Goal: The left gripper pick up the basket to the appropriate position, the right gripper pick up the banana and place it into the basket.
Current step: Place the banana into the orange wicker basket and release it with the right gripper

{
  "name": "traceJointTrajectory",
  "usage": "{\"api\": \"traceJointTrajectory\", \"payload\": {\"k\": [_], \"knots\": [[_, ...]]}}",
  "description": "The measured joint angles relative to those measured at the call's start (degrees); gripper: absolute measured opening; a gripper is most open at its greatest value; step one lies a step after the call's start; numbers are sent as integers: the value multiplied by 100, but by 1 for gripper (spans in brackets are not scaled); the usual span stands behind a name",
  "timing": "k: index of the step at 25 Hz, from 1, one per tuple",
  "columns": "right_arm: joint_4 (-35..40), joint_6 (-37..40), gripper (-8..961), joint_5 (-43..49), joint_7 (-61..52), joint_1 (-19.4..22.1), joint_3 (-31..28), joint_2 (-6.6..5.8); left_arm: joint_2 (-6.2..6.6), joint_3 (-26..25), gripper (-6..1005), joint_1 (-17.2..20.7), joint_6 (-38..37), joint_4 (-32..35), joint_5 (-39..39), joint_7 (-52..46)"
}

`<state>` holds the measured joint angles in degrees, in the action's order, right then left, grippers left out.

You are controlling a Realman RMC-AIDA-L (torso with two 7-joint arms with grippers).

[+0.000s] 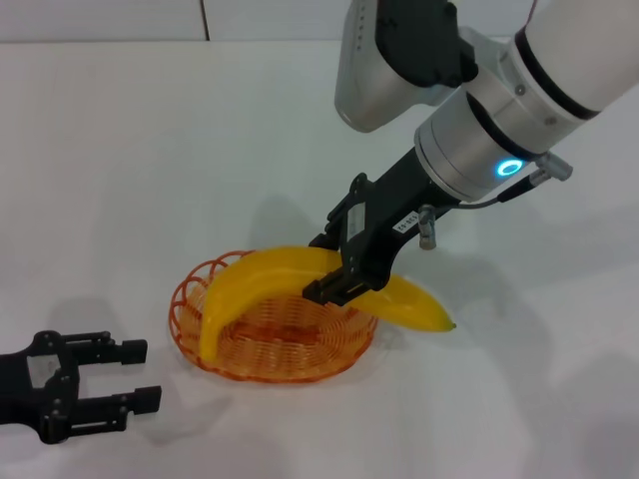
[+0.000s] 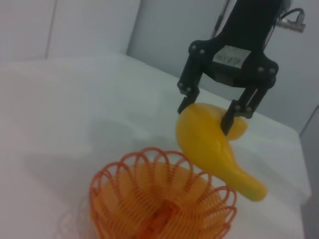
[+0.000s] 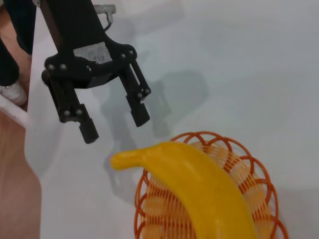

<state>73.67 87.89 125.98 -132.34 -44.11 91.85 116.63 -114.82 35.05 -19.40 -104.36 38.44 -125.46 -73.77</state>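
Our left hand (image 1: 115,377) waits spread wide near the counter's (image 1: 120,150) front-left corner. Our right hand (image 1: 344,279) grips the banana (image 1: 260,284) over the orange wire basket (image 1: 200,284) mid-counter, not touching it. Only placing the banana inside remains.

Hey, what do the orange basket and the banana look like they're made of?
The basket looks like thin wire with a glossy orange coating: open looped rim and see-through ribs. It could also be plastic. The banana, held over it by the right gripper, has a uniformly smooth, spotless yellow skin with a soft sheen, so it may be a plastic replica, though a real one can't be ruled out.
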Motion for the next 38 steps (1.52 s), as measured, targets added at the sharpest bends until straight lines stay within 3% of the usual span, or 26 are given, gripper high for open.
{"api": "traceJointTrajectory", "payload": {"k": [15,26,38], "knots": [[-74,-276,621,-727,-76,17,435,18,48,-63,666,3,28,-3,-45,-99],[-759,-1059,640,-786,-30,-197,627,18,47,-79,665,-4,30,-3,-49,-102],[-1027,-950,661,-1302,585,-212,641,5,47,-139,666,-11,30,-3,-46,-102]]}}
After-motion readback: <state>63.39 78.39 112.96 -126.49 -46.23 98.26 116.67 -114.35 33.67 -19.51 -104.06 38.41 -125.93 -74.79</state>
